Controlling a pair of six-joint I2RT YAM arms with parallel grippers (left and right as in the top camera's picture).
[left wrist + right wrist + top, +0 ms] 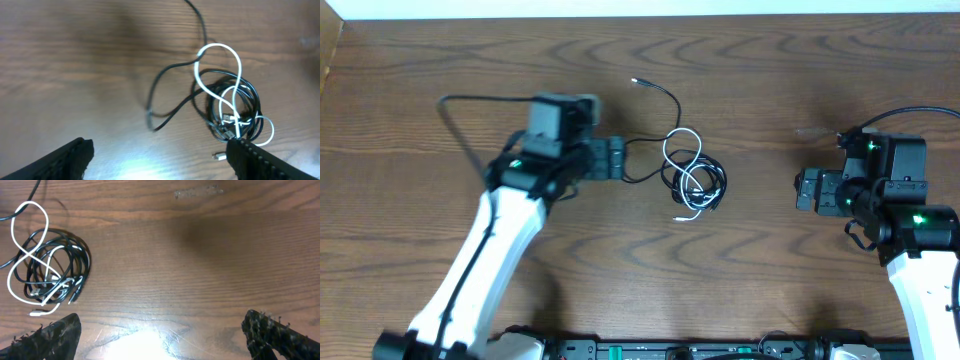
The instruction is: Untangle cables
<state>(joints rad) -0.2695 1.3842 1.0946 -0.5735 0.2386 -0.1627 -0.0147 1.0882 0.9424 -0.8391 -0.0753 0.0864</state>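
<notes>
So the two cables are still one knot, sitting roughly mid-table point(420, 60), nowhere near any edge or corner, and between the two arms but a lot closer to the left one. The black cable point(252, 92) is wound into a small messy coil, and the white cable point(220, 46) threads through it. One white loop sticks out on the far-edge side of the coil, and another smaller one pokes out on the near-edge side. The white plug point(218, 156) lies loose on the wood just beside the coil, toward the near edge. One long black tail curves off toward the far edge and ends in the black plug point(636, 82), well apart from the bundle. Another black strand bulges out toward the left edge in an open loop. The left hand point(615, 158) is right at that loop, with its fingers point(70, 160) spread wide in the wrist view. They aren't pinching anything, and the strand lies on the table ahead of them. The right hand point(805, 190) is over toward the right edge, well apart from the tangle. It's spread wide too, with nothing between its fingers point(280, 335) but bare wood.
</notes>
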